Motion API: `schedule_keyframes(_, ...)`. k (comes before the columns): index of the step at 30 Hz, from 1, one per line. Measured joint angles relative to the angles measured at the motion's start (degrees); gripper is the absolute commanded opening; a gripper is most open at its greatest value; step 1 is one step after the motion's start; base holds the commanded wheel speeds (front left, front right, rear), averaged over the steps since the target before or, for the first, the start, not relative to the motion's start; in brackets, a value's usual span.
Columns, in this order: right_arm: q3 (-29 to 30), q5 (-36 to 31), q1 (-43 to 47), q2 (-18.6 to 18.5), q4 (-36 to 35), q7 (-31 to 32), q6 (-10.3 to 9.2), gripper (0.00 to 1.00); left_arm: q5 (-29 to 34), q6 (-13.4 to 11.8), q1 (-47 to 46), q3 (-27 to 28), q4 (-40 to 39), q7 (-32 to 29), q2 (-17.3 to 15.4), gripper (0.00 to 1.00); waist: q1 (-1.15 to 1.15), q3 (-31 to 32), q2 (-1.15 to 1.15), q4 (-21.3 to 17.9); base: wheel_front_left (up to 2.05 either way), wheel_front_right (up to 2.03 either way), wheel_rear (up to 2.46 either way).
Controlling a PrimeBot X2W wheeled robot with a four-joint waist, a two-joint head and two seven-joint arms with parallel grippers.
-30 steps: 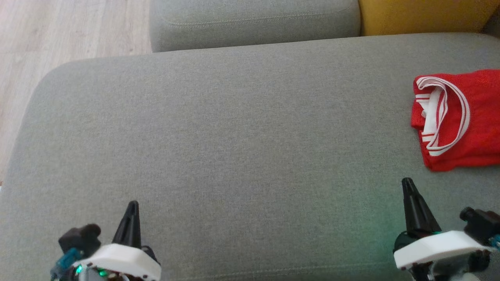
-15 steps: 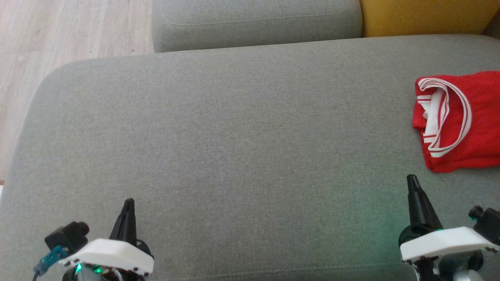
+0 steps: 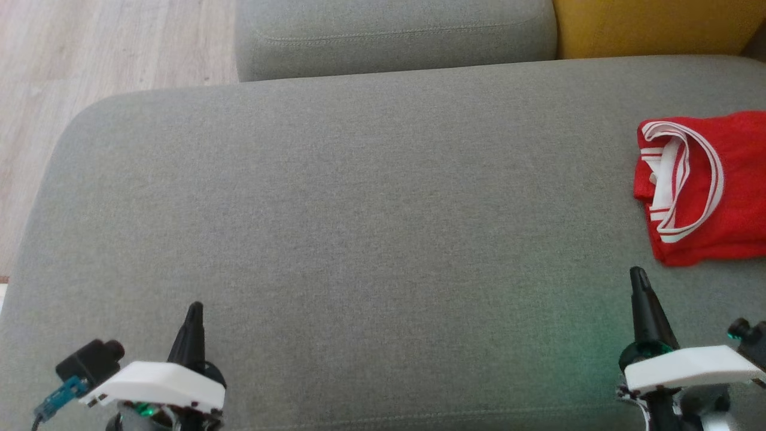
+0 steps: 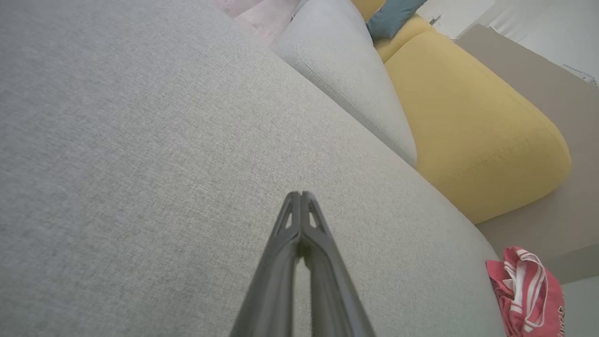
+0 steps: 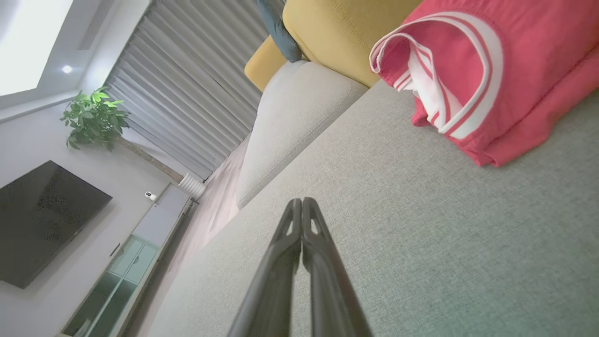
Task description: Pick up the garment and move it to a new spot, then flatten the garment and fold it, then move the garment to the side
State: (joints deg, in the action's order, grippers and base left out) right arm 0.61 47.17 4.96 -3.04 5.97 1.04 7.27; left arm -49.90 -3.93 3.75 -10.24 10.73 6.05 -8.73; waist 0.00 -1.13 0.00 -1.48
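Well, the red garment with white striped trim point(image 3: 712, 191) lies in a compact, folded-looking bundle at the far right of the broad grey fabric sofa seat point(image 3: 359, 209). Part of it runs past the edge of the head view, and its banded opening faces the middle of the seat. To my eye that reads as the garment already set to the side, so the step in hand is likely just getting the arms clear without spoiling the fold. The right gripper point(image 3: 639, 274) is the one to watch. Its two dark fingers are pressed together on nothing, and it sits near the bundle's near hem but apart from it. It should move up and away from the cloth, not sweep sideways, because a closed tip dragged over that hem could hook the trim and pull a layer open. The left gripper point(image 3: 194, 308) is also closed and empty. It sits well apart across the bare seat and has little to foul. Beyond the seat are a grey back cushion point(image 3: 389, 33), a mustard-yellow cushion point(image 3: 652, 27) and pale wooden flooring point(image 3: 90, 54).
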Motion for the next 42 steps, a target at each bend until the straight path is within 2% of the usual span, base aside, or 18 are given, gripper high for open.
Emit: schedule_keyframes(42, 2.36, 26.88, -4.69, -0.51, 5.47, 1.77, 0.00, 0.00, -25.15, 6.38, -3.37, 7.32, 2.65, -6.05, 2.49, 0.00, 0.00, 0.55, 0.00, 0.86, 0.00, 0.00, 0.00)
